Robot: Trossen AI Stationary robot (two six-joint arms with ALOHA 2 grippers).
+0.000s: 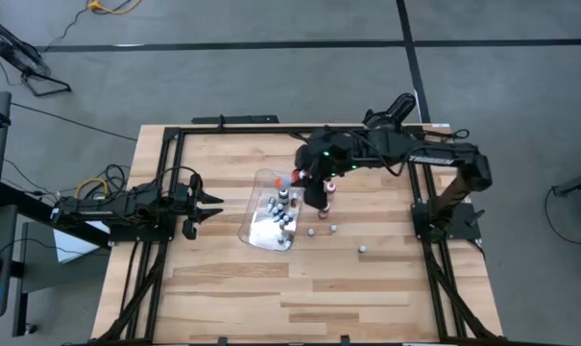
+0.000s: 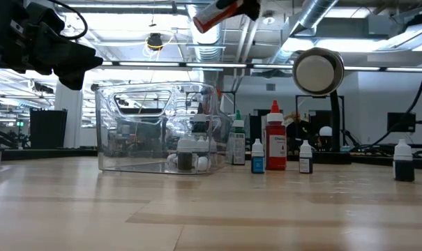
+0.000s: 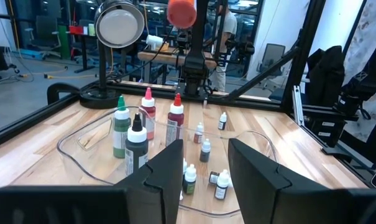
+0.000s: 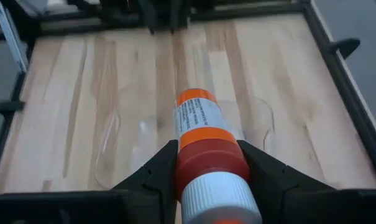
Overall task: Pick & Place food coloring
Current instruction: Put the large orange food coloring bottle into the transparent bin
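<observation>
Food coloring bottles stand and lie in the clear tray (image 1: 267, 227), (image 2: 127, 132), (image 3: 82, 155); in the left wrist view a green one (image 3: 120, 126), a dark white-capped one (image 3: 137, 148) and two red ones (image 3: 175, 117) stand upright. More stand on the table right of the tray (image 1: 333, 228), (image 2: 275, 139). My right gripper (image 1: 304, 183), (image 4: 206, 158) hangs over the tray's far end, shut on an orange-red bottle (image 1: 294, 179), (image 2: 216, 15). My left gripper (image 1: 211, 207), (image 3: 203, 167) is open, left of the tray. My right gripper pinches the orange-red bottle between its two fingers (image 4: 160, 171) on the red band (image 4: 209, 163) next to the white cap. The bottle lies along the fingers, its cap end toward the wrist. It is lifted clear above the tray, nearly level, slightly tilted.
A black round lamp-like device (image 2: 319, 70), (image 3: 119, 25) stands at the table's far side. One small bottle (image 1: 363, 249), (image 2: 404, 162) stands alone toward the right. A black frame (image 1: 165, 173) borders the table. Bare wood lies on the near side of the tray.
</observation>
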